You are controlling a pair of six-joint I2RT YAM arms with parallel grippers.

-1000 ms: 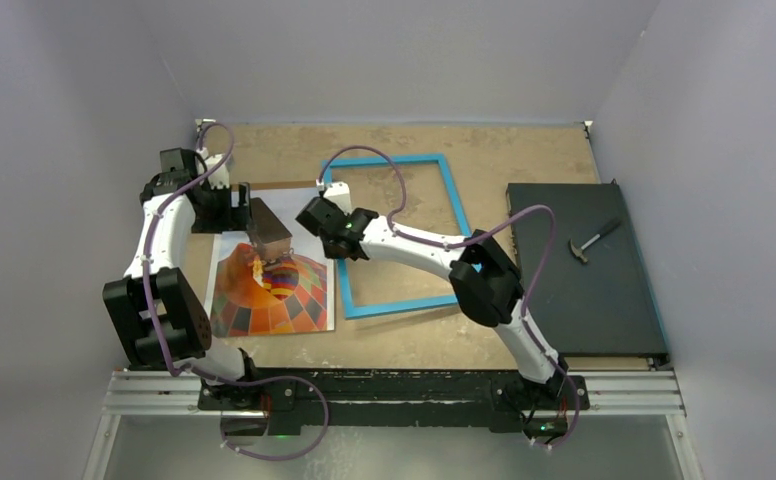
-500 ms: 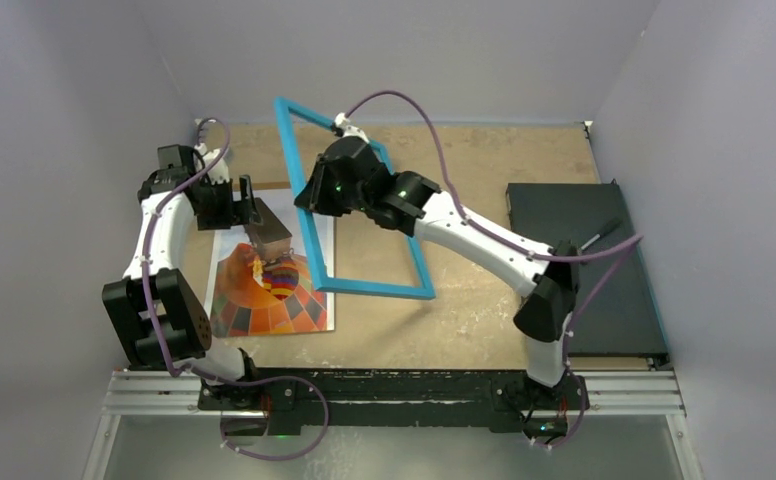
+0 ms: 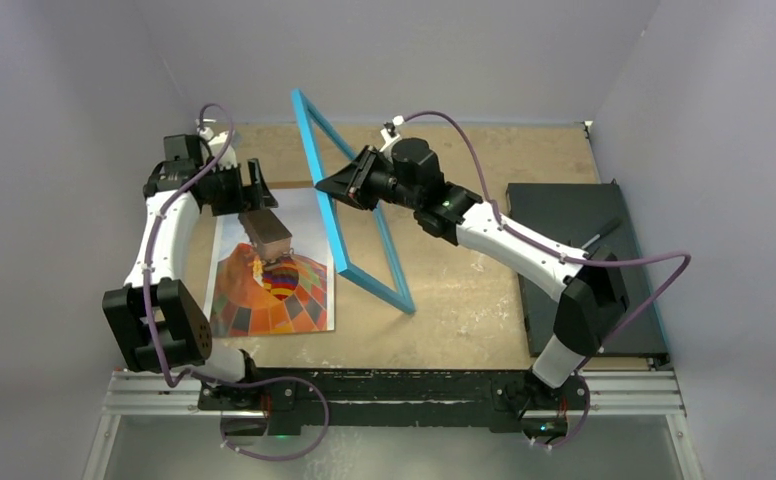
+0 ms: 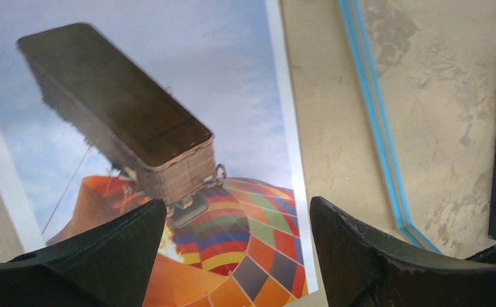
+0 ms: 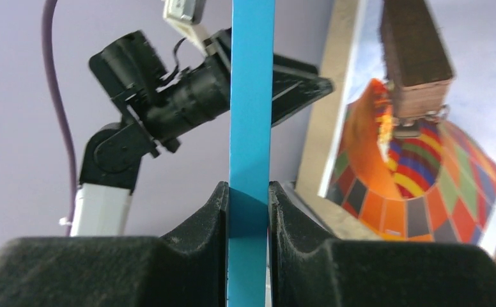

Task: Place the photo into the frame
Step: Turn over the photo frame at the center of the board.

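The right fingers (image 5: 194,246) are pressed on the two faces of one blue side of the frame (image 3: 309,140), so the thin border is pinched between them, with no gap seen in the right wrist view. By this grip the frame is held tipped up steeply, almost on edge. Its upper corner is raised toward the far wall and its lower side is down at the worktop (image 3: 484,170), about the middle; whether it rests there cannot be told. Such a hold is judged to serve for turning the frame over, so that its back is offered to the print. The right arm is stretched far from its base, across the worktop to the left, with the wrist rolled sideways. The left fingers (image 4: 105,256) are spread wide with nothing between them and are held above the far half of the photo (image 3: 274,290). The photo is laid flat, picture side up, near the left edge of the worktop, just beside the frame's lower side. The left arm is folded at the elbow, the wrist pointed down. The photo is not yet in the frame.
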